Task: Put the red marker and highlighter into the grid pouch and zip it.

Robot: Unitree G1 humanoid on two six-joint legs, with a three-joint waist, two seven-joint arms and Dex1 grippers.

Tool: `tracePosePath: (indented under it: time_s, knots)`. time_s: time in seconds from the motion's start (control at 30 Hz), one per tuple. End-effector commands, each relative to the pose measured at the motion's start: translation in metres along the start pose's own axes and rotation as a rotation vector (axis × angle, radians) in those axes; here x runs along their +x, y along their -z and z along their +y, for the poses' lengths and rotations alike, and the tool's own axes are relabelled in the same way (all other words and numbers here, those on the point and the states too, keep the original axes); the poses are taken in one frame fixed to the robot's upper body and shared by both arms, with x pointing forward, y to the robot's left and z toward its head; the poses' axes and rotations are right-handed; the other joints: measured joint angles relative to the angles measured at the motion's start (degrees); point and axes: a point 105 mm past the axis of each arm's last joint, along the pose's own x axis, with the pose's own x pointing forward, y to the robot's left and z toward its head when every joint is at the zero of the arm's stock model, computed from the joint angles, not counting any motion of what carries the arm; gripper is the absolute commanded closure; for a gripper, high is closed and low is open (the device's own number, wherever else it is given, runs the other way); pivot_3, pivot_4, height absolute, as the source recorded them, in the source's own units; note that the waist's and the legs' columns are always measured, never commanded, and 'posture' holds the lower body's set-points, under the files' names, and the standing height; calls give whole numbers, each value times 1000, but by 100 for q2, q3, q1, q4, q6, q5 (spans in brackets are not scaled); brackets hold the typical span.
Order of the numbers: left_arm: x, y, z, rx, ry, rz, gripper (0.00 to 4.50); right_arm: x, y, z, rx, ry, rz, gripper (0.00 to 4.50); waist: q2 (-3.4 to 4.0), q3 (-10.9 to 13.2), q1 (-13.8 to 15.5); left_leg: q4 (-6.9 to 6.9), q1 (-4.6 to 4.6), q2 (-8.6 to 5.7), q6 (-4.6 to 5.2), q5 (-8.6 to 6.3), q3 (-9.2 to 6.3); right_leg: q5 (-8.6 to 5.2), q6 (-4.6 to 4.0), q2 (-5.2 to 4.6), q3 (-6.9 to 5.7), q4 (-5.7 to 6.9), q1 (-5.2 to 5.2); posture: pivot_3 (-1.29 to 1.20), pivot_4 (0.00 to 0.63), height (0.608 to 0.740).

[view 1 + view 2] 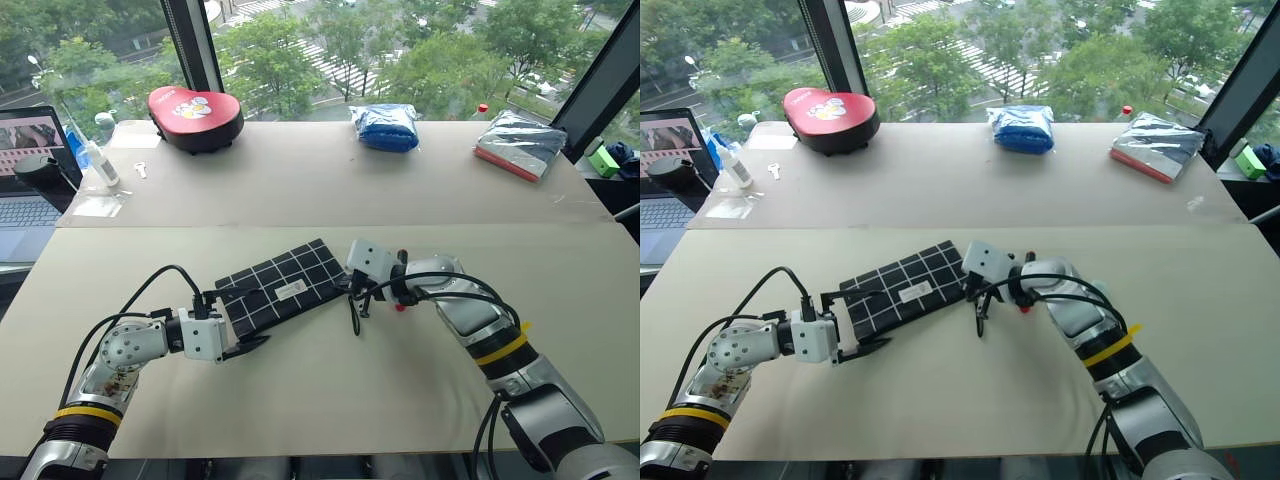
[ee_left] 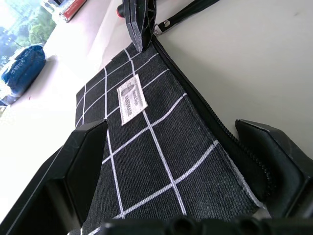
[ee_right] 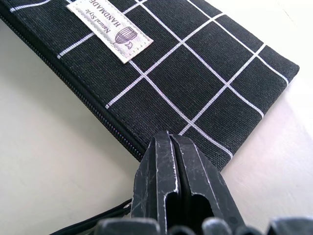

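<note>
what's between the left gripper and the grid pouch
Nothing visible. The open left gripper already straddles the zip edge at the near end of the grid pouch, one finger over its top face, the other beyond the zip.

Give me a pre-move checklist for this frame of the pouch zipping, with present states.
1. Grid pouch flat on the table: ok.
2. Left pincer open, straddling the zip edge at the pouch's near end: ok.
3. Right pincer shut at the pouch's far corner, by the zip end: ok.
4. Zip closed along the visible edge: ok; at the far end, cannot tell.
5. Wrist strap free on the table: ok.
6. Marker and highlighter inside: cannot tell.
</note>
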Motion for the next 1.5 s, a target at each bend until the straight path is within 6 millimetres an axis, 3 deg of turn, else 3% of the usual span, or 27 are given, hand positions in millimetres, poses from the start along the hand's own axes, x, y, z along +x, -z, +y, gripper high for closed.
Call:
tracePosePath:
  time_s: [0.03, 0.33, 0.47, 0.73, 0.8, 1.07, 1.1, 1.2, 1.33, 1.37, 1.5]
  knots:
    - [-1, 14, -10, 17, 51, 63, 0, -2, 10, 3, 21, -4, 34, 4428, 1, 0, 16, 0, 1, 0, 0, 0, -1, 0, 0, 0, 0, 1, 0, 0, 150, 740]
    - [6, 16, 2, 80, 14, 27, 0, -3, 10, 5, 22, -4, 31, 4428, 1, -3, 32, 0, 7, 2, -10, 6, -2, 7, -11, 3, -5, 8, 4, 0, 150, 740]
    - [11, 12, -3, 60, 29, -13, 1001, -4, 11, 6, 27, -3, 30, 4500, 1, -3, 34, 1, 7, 1, -10, 6, -2, 7, -11, 3, -5, 7, 4, 0, 150, 740]
    - [13, 7, -2, 66, 33, -39, 3989, -4, 11, 5, 28, -1, 30, 4500, 5, -5, 25, 0, 7, 3, -9, 6, -2, 7, -11, 4, -4, 5, 4, 0, 150, 740]
    - [14, 5, -2, 62, 33, -46, 4476, -5, 11, 5, 29, -9, 27, 4500, 7, -6, 19, -1, 7, 2, -8, 5, -1, 7, -11, 3, -3, 4, 4, 0, 150, 740]
    - [14, 2, -3, 33, 22, -50, 4476, -5, 11, 5, 49, -12, 16, 4500, 7, -6, 18, -1, 5, 2, -5, 3, 0, 7, -10, 3, -3, 0, 4, 0, 150, 740]
    - [14, 3, 1, 0, 1, -46, 4476, -6, 4, -1, 87, 15, -31, 4500, 7, -6, 18, -1, 5, 3, -4, 3, 0, 7, -10, 3, -3, 0, 4, 0, 150, 740]
    - [13, 3, 4, -52, -4, -34, 4500, -12, -19, -17, 200, 63, -171, 3814, 6, -6, 2, -1, 5, 4, -4, 3, 1, 7, -10, 4, -3, 1, 3, 0, 150, 740]
    - [11, 2, 10, -66, -23, -31, 4500, -34, -43, -32, 290, 75, -321, 2198, 7, -5, -10, -1, -10, 4, -5, 3, 2, 7, -11, 4, -1, 4, -18, 0, 150, 740]
    - [11, 2, 11, -72, -30, -32, 4500, -42, -48, -36, 304, 90, -351, 2032, 7, -5, -10, -1, -10, 4, -5, 3, 2, 7, -11, 4, -2, 4, -19, 0, 150, 740]
    - [13, -2, 21, -121, -89, -50, 4500, -68, -54, -40, 363, 85, -408, 667, 7, -5, -6, -4, -15, 4, -3, 2, 1, 7, -11, 3, -3, 2, -21, 0, 150, 740]
